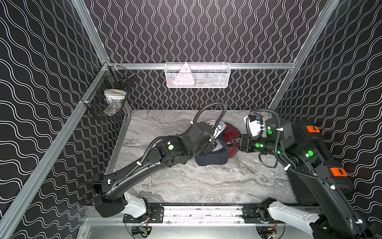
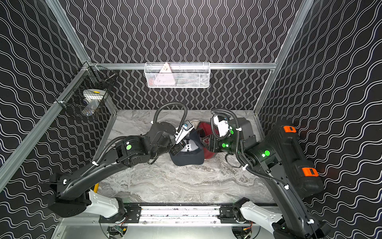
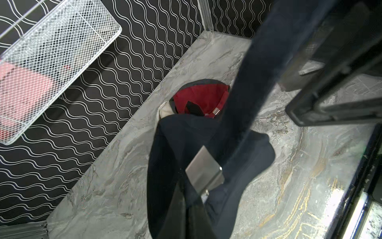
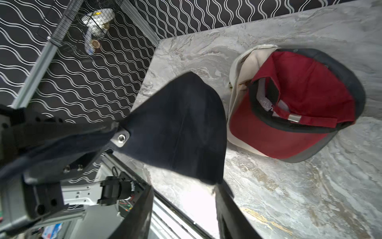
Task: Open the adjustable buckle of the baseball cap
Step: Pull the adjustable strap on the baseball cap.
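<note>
**Bimanual work on the cap buckle: hold-and-regrasp stage.** The navy cap (image 2: 189, 154) sits at the centre of both top views. It appears raised off the marble table (image 2: 186, 186), with its crown hanging down. The left gripper (image 2: 175, 149) is clenched on the cap's rear band, entering from the left of the frame. In the left wrist view the flat metal buckle (image 3: 203, 170) lies at lower centre, just beyond the gripping point. The navy strap (image 3: 248, 99) runs from the buckle diagonally toward the upper right, blurred by nearness. Whether the strap has already slipped free of the buckle cannot be told.

The right gripper (image 1: 233, 142) is right of centre, just beside the cap. It is released: its jaws stand apart and nothing lies between them in the right wrist view. A red cap (image 4: 299, 99) and a cream cap (image 4: 246, 62) lie together on the table at the upper right of that view, apart from the work.

The step in hand appears to be freeing the strap, with the left arm serving as anchor. The next move likely calls for the right gripper to close on the buckle flap or the strap tail. It would then pull away from the left grip, against fabric that is slack and liable to twist.
</note>
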`<state>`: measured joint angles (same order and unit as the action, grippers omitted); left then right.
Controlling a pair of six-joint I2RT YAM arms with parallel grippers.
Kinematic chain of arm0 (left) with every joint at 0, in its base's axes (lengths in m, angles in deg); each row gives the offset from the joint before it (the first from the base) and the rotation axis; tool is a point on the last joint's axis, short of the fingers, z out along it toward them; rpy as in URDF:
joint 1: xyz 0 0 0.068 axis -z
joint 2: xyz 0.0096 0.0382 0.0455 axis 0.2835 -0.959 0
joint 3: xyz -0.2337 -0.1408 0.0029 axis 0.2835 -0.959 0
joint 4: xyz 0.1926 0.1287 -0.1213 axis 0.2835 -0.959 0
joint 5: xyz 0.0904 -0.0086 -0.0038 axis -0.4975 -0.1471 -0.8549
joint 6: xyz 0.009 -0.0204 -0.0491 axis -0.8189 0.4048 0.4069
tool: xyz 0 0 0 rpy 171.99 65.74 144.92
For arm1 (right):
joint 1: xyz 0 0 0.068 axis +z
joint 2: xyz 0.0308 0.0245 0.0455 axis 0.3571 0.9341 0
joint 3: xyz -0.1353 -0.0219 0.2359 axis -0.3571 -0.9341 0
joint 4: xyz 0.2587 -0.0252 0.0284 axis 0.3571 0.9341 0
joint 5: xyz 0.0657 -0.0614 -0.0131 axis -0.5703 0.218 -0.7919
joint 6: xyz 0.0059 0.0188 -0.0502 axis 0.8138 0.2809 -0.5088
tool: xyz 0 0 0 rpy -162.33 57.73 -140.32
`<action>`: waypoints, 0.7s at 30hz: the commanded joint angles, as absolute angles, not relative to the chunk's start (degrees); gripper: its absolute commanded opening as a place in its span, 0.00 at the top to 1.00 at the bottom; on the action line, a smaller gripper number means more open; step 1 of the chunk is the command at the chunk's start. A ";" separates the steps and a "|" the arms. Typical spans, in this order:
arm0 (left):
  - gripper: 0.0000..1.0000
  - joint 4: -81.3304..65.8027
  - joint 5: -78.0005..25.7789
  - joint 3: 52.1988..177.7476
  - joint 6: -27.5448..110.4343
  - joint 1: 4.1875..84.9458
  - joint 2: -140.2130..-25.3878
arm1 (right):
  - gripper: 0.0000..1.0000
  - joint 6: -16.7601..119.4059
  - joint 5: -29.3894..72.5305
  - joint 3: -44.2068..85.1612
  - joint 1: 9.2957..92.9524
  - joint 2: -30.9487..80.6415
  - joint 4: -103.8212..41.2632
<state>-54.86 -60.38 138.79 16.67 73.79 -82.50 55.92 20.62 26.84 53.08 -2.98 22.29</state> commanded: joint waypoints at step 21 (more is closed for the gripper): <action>1.00 -63.80 -53.30 145.37 21.84 72.99 -85.04 | 0.47 47.40 41.11 24.85 71.74 2.49 11.75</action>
